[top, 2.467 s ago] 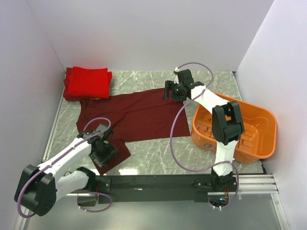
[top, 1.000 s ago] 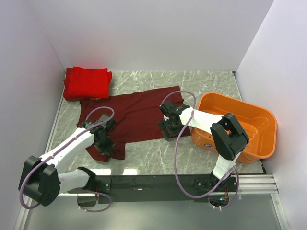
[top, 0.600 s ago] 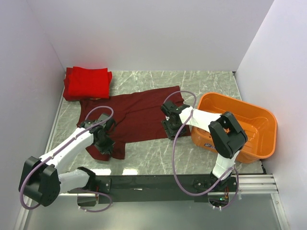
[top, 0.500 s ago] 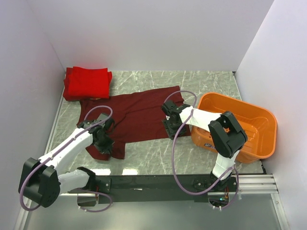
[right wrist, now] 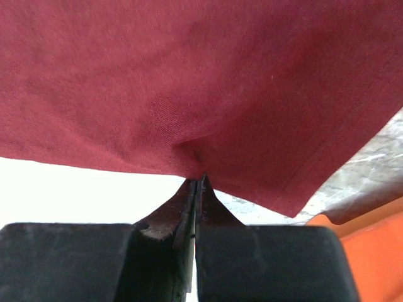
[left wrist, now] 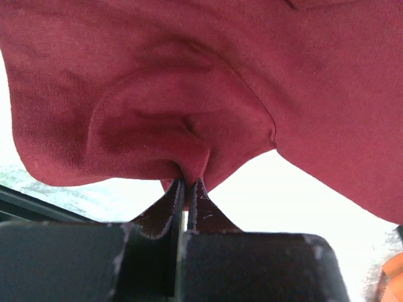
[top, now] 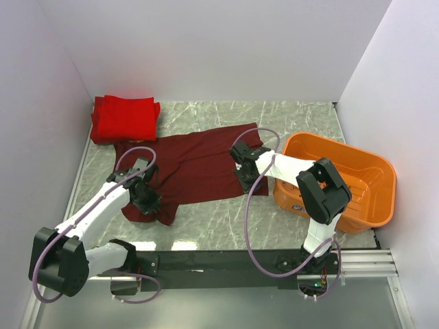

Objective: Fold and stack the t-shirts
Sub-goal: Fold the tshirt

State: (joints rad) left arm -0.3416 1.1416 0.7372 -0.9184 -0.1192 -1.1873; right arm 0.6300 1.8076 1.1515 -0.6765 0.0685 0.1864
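Observation:
A dark maroon t-shirt (top: 199,163) lies spread across the middle of the table. My left gripper (top: 147,201) is shut on a pinch of its near left corner, and the cloth bunches up between the fingertips in the left wrist view (left wrist: 187,181). At the shirt's near right hem, my right gripper (top: 245,179) is shut on the edge; the right wrist view shows the maroon t-shirt (right wrist: 208,88) rising from the closed gripper (right wrist: 199,180). Bright red t-shirts (top: 124,118) sit folded in a pile at the back left corner.
An orange plastic basket (top: 357,185) stands at the right, close beside the right arm, and its corner (right wrist: 371,251) shows in the right wrist view. White walls enclose the table on three sides. The black rail with the arm bases runs along the near edge.
My right gripper came from the shirt's far edge to its near right hem and shut on it. The left gripper shut and drew its corner a little away from the near edge.

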